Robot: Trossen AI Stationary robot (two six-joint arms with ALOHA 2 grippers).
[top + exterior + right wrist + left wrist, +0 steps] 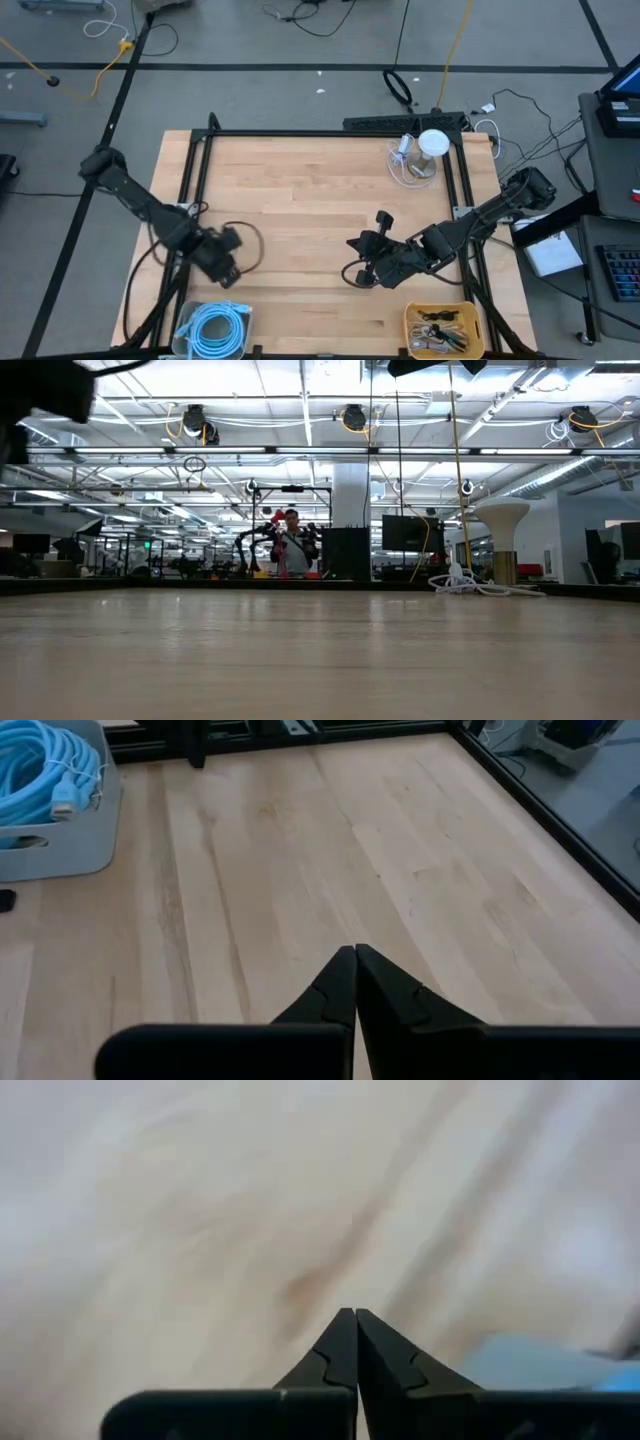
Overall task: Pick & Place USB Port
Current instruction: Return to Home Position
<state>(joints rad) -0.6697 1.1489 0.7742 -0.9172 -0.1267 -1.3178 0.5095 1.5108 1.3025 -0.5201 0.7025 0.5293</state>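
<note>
My left gripper (228, 272) (355, 1316) is shut and hangs low over the wood near the table's near left part, just above a grey bin (188, 322) of coiled blue cable (215, 330). My right gripper (357, 262) (355, 952) is shut over bare wood right of centre, pointing toward the left. A tan bin (412, 322) of small dark and pale parts stands at the near right corner. No USB port can be made out on its own. Neither gripper holds anything.
A white flared top on a gold-coloured base (408, 172) with white cord sits at the far right corner. A black frame (300, 133) rims the table. The grey bin (50, 850) shows in the right wrist view. A person (290, 550) stands far off in the room.
</note>
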